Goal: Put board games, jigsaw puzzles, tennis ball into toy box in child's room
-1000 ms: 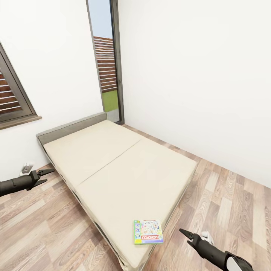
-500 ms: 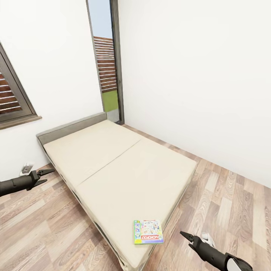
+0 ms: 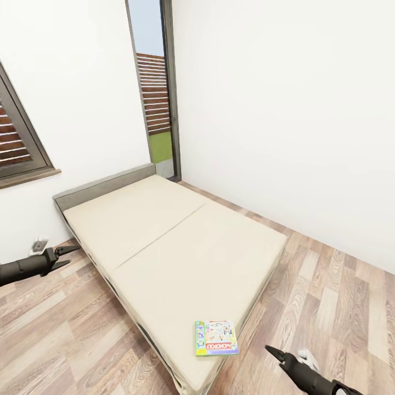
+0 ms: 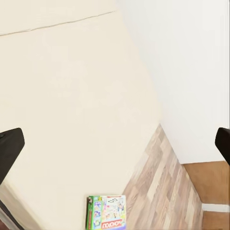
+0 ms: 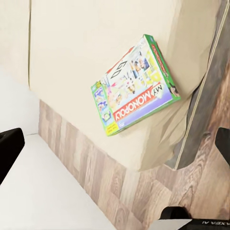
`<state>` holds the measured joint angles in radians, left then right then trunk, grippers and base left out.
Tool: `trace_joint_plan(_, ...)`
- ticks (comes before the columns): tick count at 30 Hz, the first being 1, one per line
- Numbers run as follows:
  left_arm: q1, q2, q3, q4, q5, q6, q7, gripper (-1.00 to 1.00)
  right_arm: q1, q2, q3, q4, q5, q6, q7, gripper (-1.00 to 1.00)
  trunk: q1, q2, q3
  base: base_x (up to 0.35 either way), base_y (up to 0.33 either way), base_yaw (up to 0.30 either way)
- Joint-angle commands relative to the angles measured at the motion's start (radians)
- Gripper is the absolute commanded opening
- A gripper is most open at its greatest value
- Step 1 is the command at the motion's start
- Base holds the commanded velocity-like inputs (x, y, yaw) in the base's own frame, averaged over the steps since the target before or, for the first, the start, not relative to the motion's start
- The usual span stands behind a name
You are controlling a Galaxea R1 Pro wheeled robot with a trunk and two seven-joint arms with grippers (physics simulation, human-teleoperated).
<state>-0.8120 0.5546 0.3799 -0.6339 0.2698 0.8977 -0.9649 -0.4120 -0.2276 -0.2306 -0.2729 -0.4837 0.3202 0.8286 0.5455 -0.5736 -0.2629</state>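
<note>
— Where was the Monopoly game [image 3: 216,338] at that moment?

— It lay flat on the bed [image 3: 164,241], near the foot-end corner closest to the robot, just inside the mattress edge. The right wrist view showed it [image 5: 135,90] plainly, lid up, close to where the mattress drops to the wooden floor [image 3: 66,340].

— And the grippers?

— Both empty. The right gripper [image 3: 273,353] hung low beside that corner, over the floor and clear of the box, its jaws spread wide but seen edge-on in the head view. The left gripper [image 3: 67,257] was well away, off the long side of the bed towards the headboard [image 3: 104,185], its fingers spread apart.

— So which arm should have taken the box?

— The right, I'd judge; it was far nearer. A flat box on a soft mattress gives little to bite on, so the sensible approach was to keep the jaws wide, come in low from the bed's edge, and pinch the near rim across its thickness. Pressing down from above would likely just sink it into the mattress.

— Any risk?

— A grip too near one corner could let the box swing or slip.
</note>
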Motion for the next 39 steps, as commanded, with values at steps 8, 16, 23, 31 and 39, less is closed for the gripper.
trace_joint_plan(8,-0.001,-0.004,0.000,0.000,-0.003,0.004,-0.042,1.00,-0.001,-0.001,0.028,0.001,0.005,-0.011,0.162,1.00,0.000,-0.001,-0.002,0.000,0.000,0.000)
trace_joint_plan(16,-0.001,-0.004,-0.001,0.000,-0.003,0.004,-0.046,1.00,-0.001,-0.023,0.030,0.000,0.002,-0.012,0.209,1.00,0.000,-0.001,-0.002,0.000,0.000,0.000)
trace_joint_plan(23,-0.001,-0.004,-0.001,0.000,-0.003,0.004,-0.046,1.00,-0.001,-0.031,0.028,0.000,0.001,-0.010,0.232,1.00,0.000,-0.001,-0.002,0.000,0.000,0.000)
trace_joint_plan(31,-0.001,-0.004,-0.001,0.000,-0.003,0.004,-0.046,1.00,-0.001,-0.033,0.028,0.000,0.002,-0.008,0.250,1.00,0.000,-0.001,-0.002,0.000,0.000,0.000)
trace_joint_plan(39,-0.001,-0.004,-0.001,0.000,-0.003,0.004,-0.046,1.00,-0.001,-0.033,0.029,0.000,0.002,-0.008,0.257,1.00,0.000,-0.001,-0.002,0.000,0.000,0.000)
